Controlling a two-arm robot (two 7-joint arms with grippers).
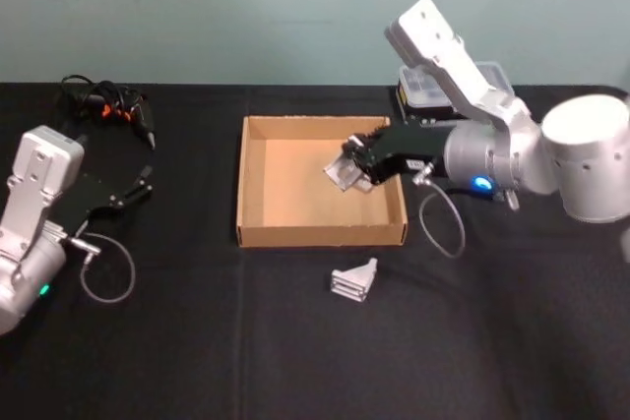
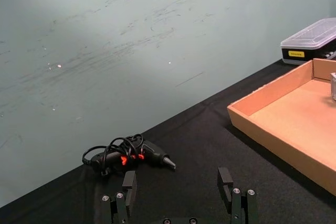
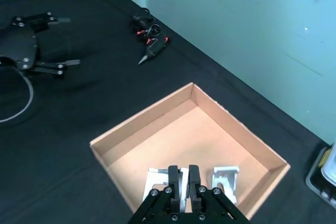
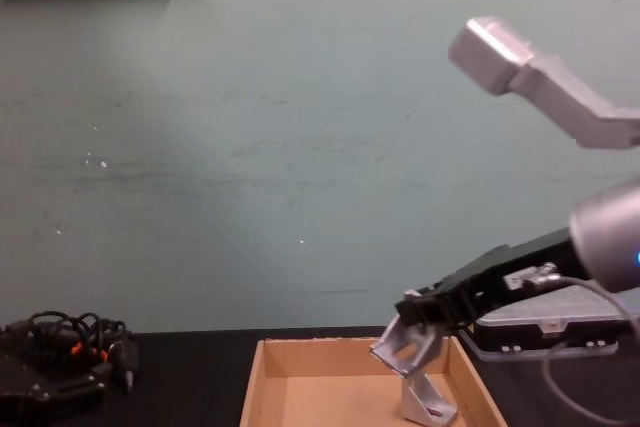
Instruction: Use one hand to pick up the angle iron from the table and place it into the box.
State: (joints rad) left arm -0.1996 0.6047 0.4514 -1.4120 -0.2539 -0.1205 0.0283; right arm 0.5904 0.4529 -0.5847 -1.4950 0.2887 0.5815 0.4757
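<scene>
Right pincer (image 1: pixel 352 159): black, on a light-grey arm reaching in from the right, hanging above the right half of the box (image 1: pixel 320 235) and clear of its floor; its fingers are together, clamped on an angle iron (image 4: pixel 403 347). That angle iron is a silver bracket, tilted, hanging from the fingertips over the inside of the box, above the level of its walls. Second angle iron (image 3: pixel 226 178): on the box floor just below and beside the right pincer, near the right wall, apart from the held piece. Third angle iron (image 1: pixel 354 280): on the black worktop (image 1: pixel 197 341) outside the box, in front of its front wall, nearer me than the right pincer and well below it. Left pincer (image 2: pixel 177 179): parked low over the worktop, well to the left of the box, its fingers apart and holding nothing. Black tool with orange marks and a coiled cord (image 1: pixel 110 110): on the worktop beyond the left pincer, towards the wall. Black case with clear lid (image 2: pixel 310 40): beyond the box's far right corner, behind the right pincer's arm.
</scene>
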